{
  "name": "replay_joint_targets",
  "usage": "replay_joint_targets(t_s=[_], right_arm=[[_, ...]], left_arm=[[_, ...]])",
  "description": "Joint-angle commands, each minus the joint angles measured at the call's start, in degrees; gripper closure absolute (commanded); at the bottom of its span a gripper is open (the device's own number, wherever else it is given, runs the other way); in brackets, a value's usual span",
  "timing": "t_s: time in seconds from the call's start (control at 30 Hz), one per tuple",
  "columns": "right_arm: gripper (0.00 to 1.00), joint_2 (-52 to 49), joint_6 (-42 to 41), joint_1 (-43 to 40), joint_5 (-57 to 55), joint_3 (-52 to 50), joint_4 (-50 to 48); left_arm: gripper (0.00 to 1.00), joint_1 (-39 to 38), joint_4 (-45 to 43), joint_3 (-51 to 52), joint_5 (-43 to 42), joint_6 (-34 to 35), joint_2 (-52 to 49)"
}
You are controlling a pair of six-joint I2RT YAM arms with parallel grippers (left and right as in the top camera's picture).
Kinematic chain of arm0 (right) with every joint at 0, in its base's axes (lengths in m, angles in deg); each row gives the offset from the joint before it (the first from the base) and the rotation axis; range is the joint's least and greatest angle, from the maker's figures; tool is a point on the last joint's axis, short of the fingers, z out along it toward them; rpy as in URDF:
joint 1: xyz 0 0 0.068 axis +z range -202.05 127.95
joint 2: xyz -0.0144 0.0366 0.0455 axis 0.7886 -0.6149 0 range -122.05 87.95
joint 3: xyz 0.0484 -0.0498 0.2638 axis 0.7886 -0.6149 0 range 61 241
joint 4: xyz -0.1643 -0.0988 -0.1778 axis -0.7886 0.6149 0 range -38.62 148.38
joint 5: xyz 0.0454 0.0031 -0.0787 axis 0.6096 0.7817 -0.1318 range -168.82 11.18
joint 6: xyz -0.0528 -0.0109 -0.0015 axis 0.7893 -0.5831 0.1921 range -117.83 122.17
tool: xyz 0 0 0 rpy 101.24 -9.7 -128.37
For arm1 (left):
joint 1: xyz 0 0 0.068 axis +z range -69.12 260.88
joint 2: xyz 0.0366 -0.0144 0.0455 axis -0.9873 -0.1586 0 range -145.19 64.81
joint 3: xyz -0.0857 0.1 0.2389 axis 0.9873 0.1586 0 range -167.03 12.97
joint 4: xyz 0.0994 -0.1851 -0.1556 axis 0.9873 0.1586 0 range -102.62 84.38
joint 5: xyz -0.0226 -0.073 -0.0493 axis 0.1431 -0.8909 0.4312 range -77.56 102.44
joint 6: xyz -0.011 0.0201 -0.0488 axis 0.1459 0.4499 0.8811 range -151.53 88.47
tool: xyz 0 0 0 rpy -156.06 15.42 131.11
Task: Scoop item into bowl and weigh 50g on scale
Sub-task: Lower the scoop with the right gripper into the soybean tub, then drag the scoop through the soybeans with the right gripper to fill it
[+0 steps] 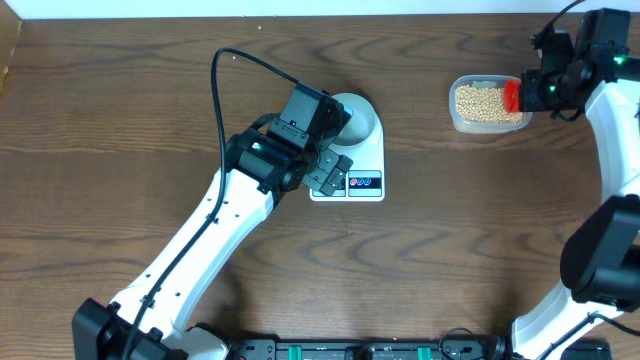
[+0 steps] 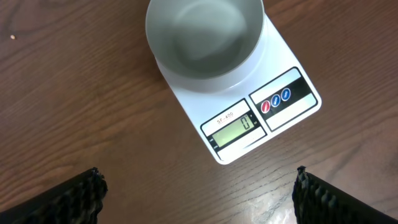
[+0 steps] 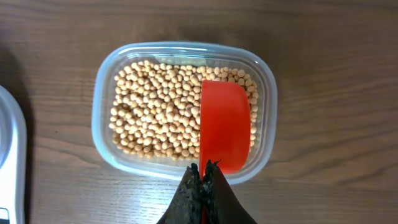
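Observation:
The tan-yellow beans (image 3: 161,112) fill a clear plastic tub (image 3: 102,134), at the back right in the overhead view (image 1: 487,104). My right gripper (image 3: 203,169) is shut on a red scoop (image 3: 225,124), held over the tub's right side (image 1: 512,95). The pale blue-grey bowl (image 2: 204,37) stands empty on the white scale (image 2: 249,124), whose display reads 0. In the overhead view the bowl (image 1: 362,118) and the scale (image 1: 365,170) are partly hidden by my left arm. My left gripper (image 2: 199,193) is open and empty above the scale.
The scale's red and blue buttons (image 2: 275,101) sit right of its display. A white scale edge shows at the left of the right wrist view (image 3: 9,162). Bare wooden table (image 1: 120,120) surrounds everything.

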Motion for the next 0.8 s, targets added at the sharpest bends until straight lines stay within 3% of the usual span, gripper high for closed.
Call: replay_joint_targets(t_s=[0.0,0.47,0.77], right_arm=[[0.99,-1.27,0.9,-0.04,-0.22,1.22,-0.42],[0.99,-5.49,-0.74,-1.14,0.15,1.2,-0.83],[0.99,-8.92,-1.07,-1.53,13.09,1.2,-0.79]], left_arm=[[0.02,0.24,0.22,0.44,0.31,0.52,-0.04],[0.02,0.24,0.22,0.44,0.31,0.5,-0.04],[0.02,0.24,0.22,0.44,0.31,0.5,-0.04]])
